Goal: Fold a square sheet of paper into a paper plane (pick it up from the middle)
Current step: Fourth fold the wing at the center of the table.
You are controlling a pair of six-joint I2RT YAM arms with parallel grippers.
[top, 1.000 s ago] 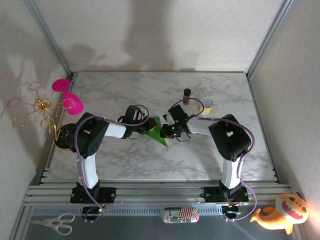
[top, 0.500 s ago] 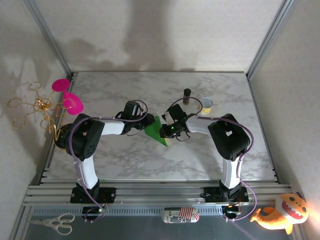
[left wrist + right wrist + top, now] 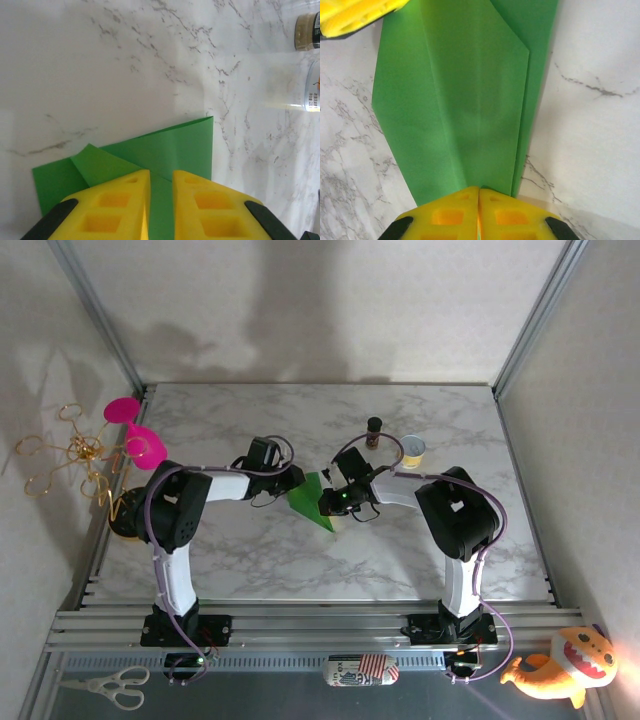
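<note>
The sheet of paper (image 3: 308, 502) is bright green and folded into a long creased wedge at the table's middle. In the right wrist view the sheet of paper (image 3: 460, 100) shows overlapping flaps and narrows into my right gripper (image 3: 479, 190), which is shut on its near end. That right gripper (image 3: 328, 505) sits at the paper's right edge. My left gripper (image 3: 293, 483) reaches in from the left. Its yellow fingers stand a narrow gap apart over the sheet of paper (image 3: 170, 145), with green showing through the left gripper (image 3: 161, 176) gap. No finished paper plane is in view.
A small dark bottle (image 3: 374, 430) and a pale can stand behind the right arm, and both show at the right edge of the left wrist view. Pink scoops (image 3: 140, 440) and gold wire (image 3: 65, 455) hang off the left side.
The left arm's wrist has shifted slightly toward the far side and its elbow has drawn back. The paper and the right gripper have stayed in place.
</note>
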